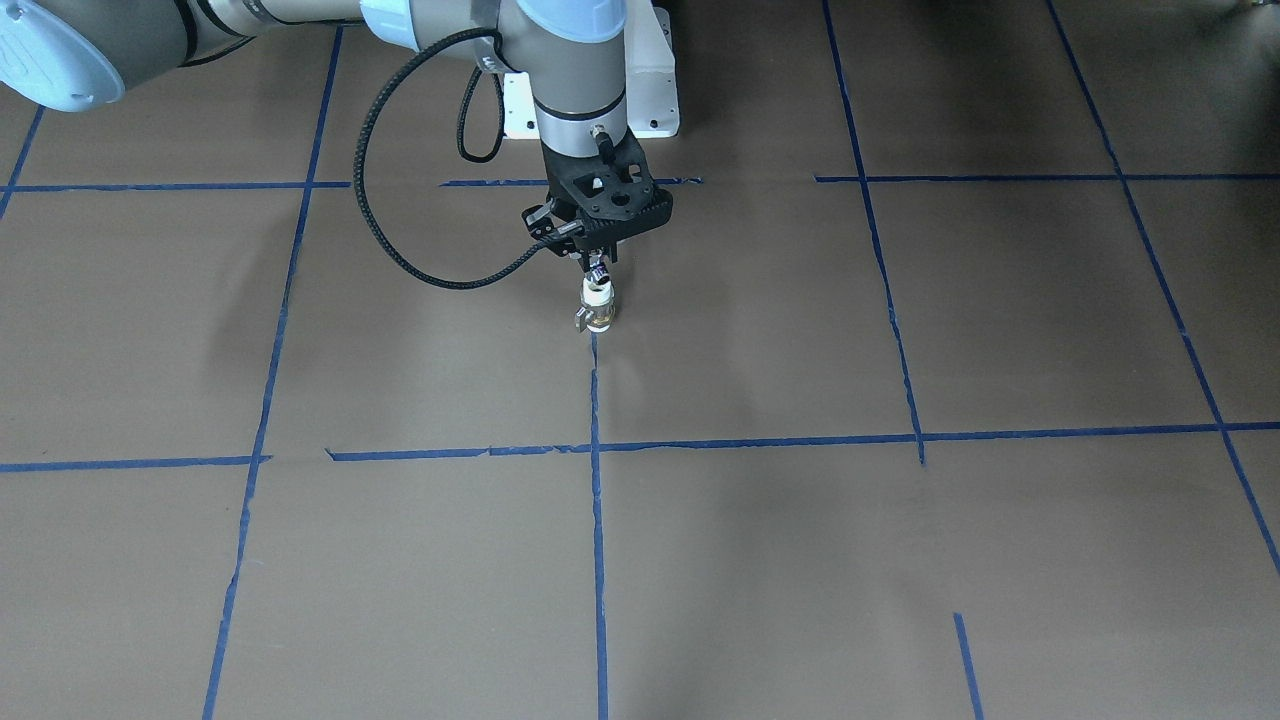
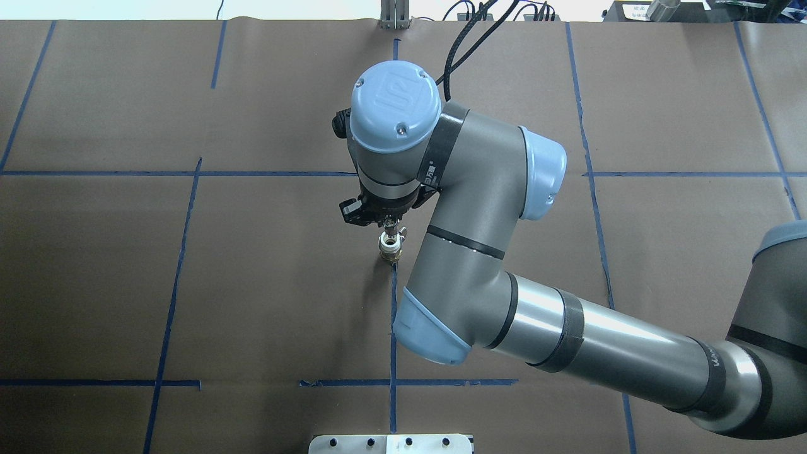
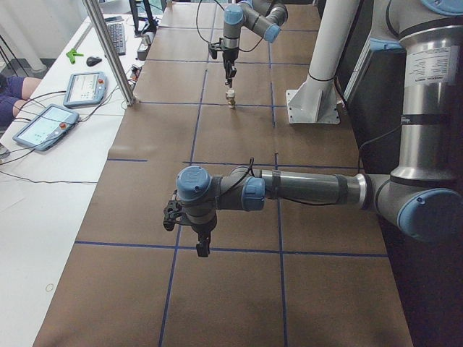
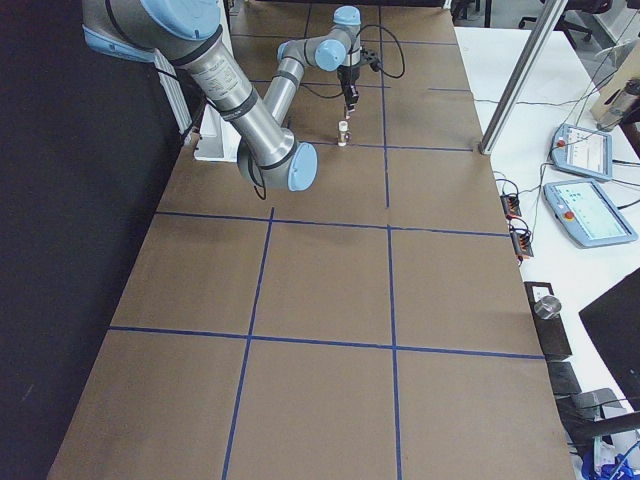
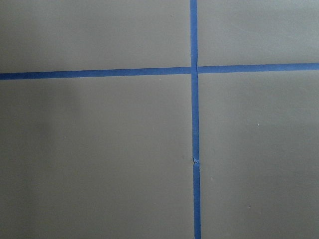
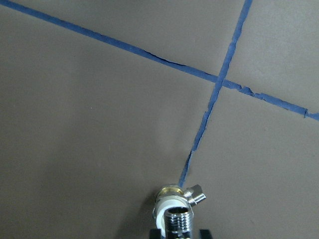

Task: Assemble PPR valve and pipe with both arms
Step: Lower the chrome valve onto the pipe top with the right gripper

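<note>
Valve [image 1: 598, 312] stands upright mid-table on a tape line [image 1: 596, 400], collar up, likely so the pipe [image 6: 178, 219] can enter from above. Right gripper [image 1: 597, 262] clamps the pipe directly over it, not yet touching the collar. Left gripper [image 3: 203, 244] hangs well apart toward the table's [image 1: 800, 560] left end; I cannot tell whether it is open or closed.

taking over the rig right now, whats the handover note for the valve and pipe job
Grippers: right gripper is shut on the pipe. The left gripper hovers far off over the table; open or shut cannot be told.
Parts: the valve is upright under the pipe and seems to rest on the table.
Done: pipe end is just above the valve's top white collar.
Left: fit the pipe into the collar, check the joint, then release.
</note>
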Tool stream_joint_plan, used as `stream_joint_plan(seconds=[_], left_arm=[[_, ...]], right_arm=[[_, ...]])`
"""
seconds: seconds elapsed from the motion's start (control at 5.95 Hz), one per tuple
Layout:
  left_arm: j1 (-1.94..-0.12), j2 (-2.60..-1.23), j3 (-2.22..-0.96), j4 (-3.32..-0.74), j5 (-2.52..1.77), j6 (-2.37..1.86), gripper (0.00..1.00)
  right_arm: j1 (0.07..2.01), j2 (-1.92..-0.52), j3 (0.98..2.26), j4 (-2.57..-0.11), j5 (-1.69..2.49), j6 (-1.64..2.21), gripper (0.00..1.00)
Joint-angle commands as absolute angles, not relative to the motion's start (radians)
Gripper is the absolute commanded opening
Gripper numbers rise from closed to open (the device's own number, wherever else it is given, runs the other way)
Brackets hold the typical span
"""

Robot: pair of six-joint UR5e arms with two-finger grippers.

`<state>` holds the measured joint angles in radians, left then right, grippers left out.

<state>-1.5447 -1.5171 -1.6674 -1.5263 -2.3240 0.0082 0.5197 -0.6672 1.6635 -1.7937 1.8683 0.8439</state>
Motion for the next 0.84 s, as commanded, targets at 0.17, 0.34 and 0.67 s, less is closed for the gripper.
stream_joint_plan(seconds=[0.17,0.34,0.67], left_arm=[[-1.545,-1.516,-1.667,-1.526,-2.324,0.009,1.0],[-1.545,-1.516,-1.667,-1.526,-2.324,0.009,1.0],[-1.545,-1.516,-1.667,-1.526,-2.324,0.008,1.0]], right_arm=[[0.486,-0.655,1.638,-1.793,1.816,0.842,0.0],[0.488,-0.655,1.638,-1.793,1.801,0.841,0.0],[0.488,-0.663,1.638,-1.793,1.792,0.841,0.0]])
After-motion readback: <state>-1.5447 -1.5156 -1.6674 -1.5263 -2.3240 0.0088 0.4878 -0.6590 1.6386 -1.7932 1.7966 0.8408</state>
